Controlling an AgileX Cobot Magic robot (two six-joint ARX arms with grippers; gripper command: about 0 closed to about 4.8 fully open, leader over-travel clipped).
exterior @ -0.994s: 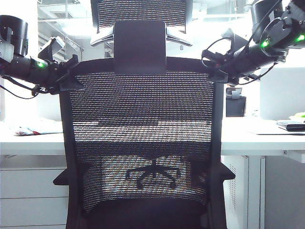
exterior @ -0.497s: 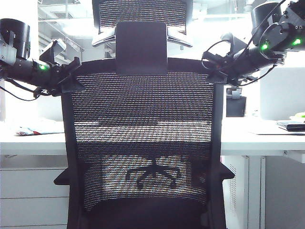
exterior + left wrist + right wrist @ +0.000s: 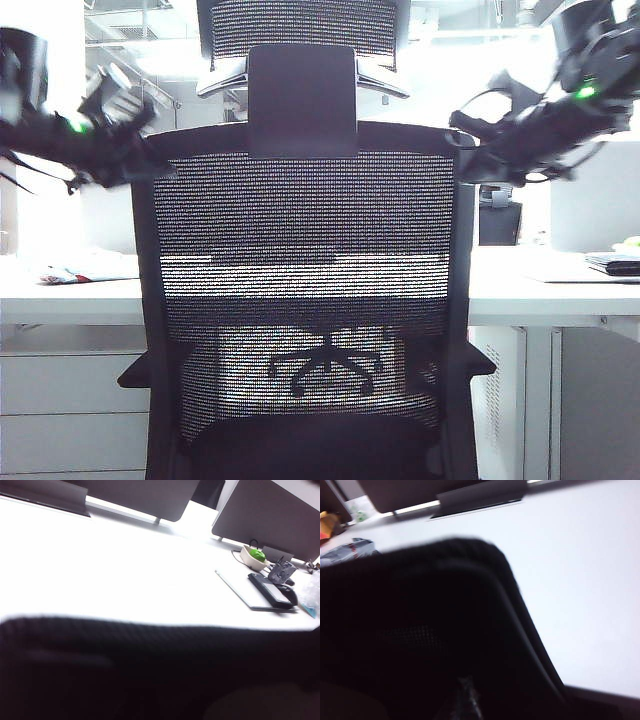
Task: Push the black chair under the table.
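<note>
Left tool [image 3: 150, 165] and right tool [image 3: 462, 150] flank black chair [image 3: 305, 300].

black chair [image 3: 305, 290] mesh back blocking the middle, left end effector [image 3: 150, 165] and right end effector [image 3: 470, 150] at its top corners, table [image 3: 540, 290] behind

A small cream bowl holding something bright green [image 3: 254, 557] is sitting at the foot of a grey partition panel with rounded corners [image 3: 270, 517]. Just beside the bowl, away from the panel, a crumpled grey patterned object [image 3: 281, 572] is resting, and next to that a flat black case [image 3: 274, 589] is lying on a thin pale rectangular mat [image 3: 240, 585]. A second grey partition panel [image 3: 142, 494] is standing alongside the first one. In the exterior view, a dark flat stack [image 3: 612, 263] is lying on the white surface near a small dark box-shaped object [image 3: 497, 222].
</note>
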